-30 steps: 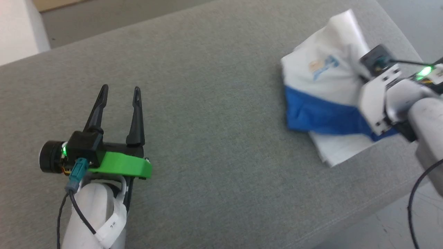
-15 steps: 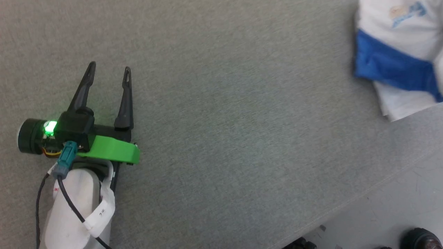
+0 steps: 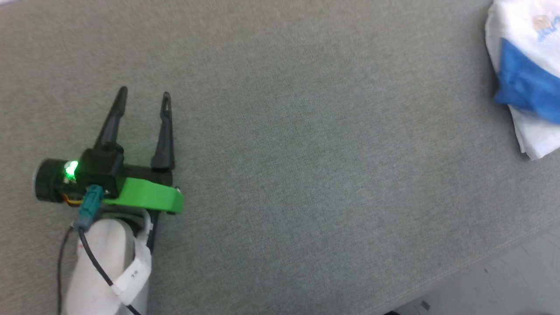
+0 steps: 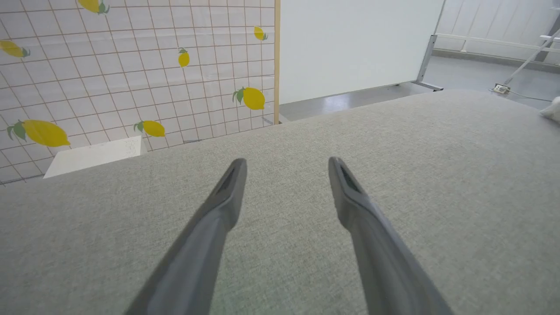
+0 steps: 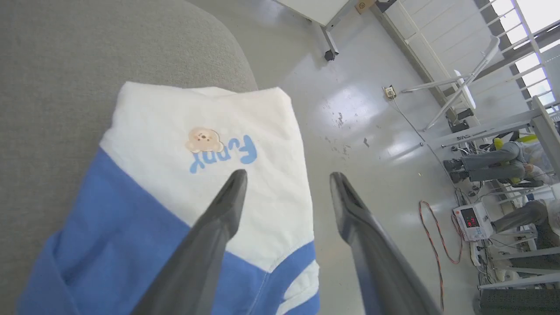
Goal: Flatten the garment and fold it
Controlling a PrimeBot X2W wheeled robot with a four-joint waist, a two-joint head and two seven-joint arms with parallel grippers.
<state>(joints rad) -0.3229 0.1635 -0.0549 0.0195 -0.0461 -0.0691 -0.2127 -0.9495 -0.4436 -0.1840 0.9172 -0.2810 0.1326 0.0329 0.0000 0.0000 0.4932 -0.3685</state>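
The garment (image 3: 525,87) lies at the right edge of the grey upholstered surface (image 3: 306,153), toward its far-right corner. It is gathered into a compact stack. A white panel with a small bear and blue lettering is on top, a blue band crosses below it, and another white layer peeks out underneath. In the right wrist view the garment (image 5: 175,144) sits by the surface's rounded corner, and its outer side appears to reach the edge above the floor (image 5: 372,109); whether it overhangs cannot be told. The right gripper (image 5: 287,174) hangs over the white panel with its fingers spread and nothing between them, one tip above cloth and the other past the garment's outer side. The left gripper (image 3: 144,92) hovers over bare upholstery near the near-left corner, well apart from the garment, fingers likewise spread and empty; the left wrist view confirms this (image 4: 286,161). Judgement: the fold looks close to done, and the step in hand reads as letting go and clearing the stack. To do it well, the right arm should rise straight off the cloth with its fingers kept wide, so no tip drags the top layer open. Any sideways sweep should run inward, away from the edge, because the stack sits close enough to slide off. The layers look loosely squared, so a light press toward the surface's middle may help.
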